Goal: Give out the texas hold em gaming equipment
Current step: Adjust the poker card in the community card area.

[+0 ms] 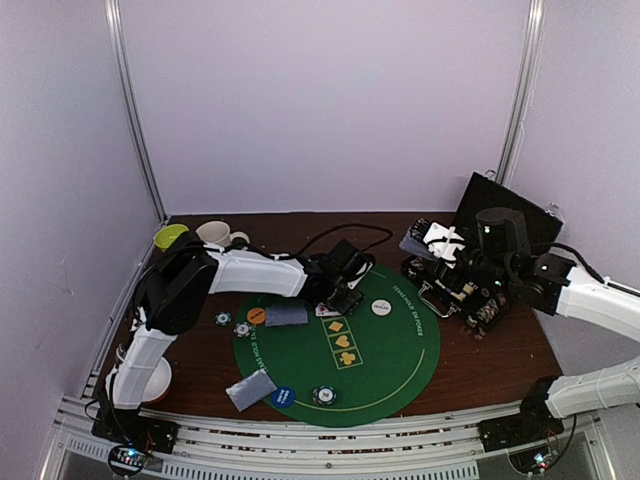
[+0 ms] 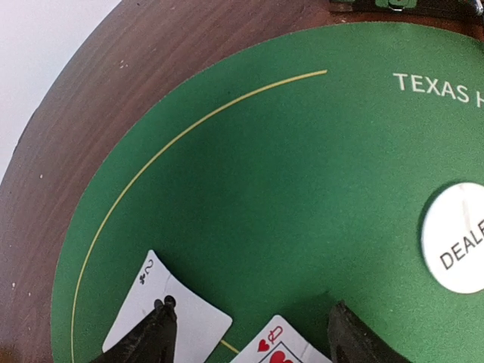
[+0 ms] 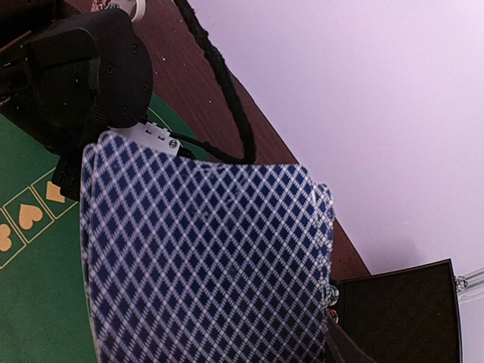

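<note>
On the green mat (image 1: 390, 350), my left gripper (image 1: 340, 298) is open. In the left wrist view its fingertips (image 2: 160, 327) hover over two face-up cards, a two of clubs (image 2: 193, 321) and a nine of hearts (image 2: 281, 344), with nothing held between them. The white dealer button (image 2: 457, 238) lies just to the right. My right gripper (image 1: 432, 243) is raised beyond the mat's right rim, shut on a stack of blue diamond-backed cards (image 3: 204, 265) that hides its fingers. Face-down cards (image 1: 287, 315) (image 1: 250, 390), striped chips (image 1: 323, 396) (image 1: 242, 329), an orange button (image 1: 257, 316) and a blue button (image 1: 282, 396) lie around the mat's left side.
A green bowl (image 1: 170, 236) and a white mug (image 1: 215, 232) stand at the back left of the brown table. An open black case (image 1: 505, 215) sits at the back right behind the right arm. A black cable (image 1: 340, 235) runs along the back.
</note>
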